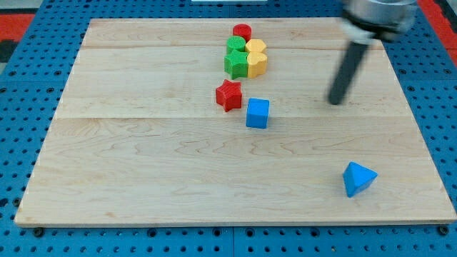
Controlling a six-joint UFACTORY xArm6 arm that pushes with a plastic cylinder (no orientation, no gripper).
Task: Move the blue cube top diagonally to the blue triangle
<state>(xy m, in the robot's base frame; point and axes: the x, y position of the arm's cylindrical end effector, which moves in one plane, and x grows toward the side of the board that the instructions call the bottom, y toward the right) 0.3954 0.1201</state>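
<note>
Our tip (334, 101) stood right of the blue cube (258, 113), mid-board; no jaws existed to judge. An off-centre push risked spinning it toward the red star (228, 95), away from the blue triangle (357, 178).

Between my tip (334, 101) and the blue cube (258, 113) to its left, bare board (143, 171) is seen. Just beyond the cube the way is blocked by the red star (228, 95). Below and slightly right of the tip, well apart, stands the blue triangle (357, 178), with open wood between.
</note>
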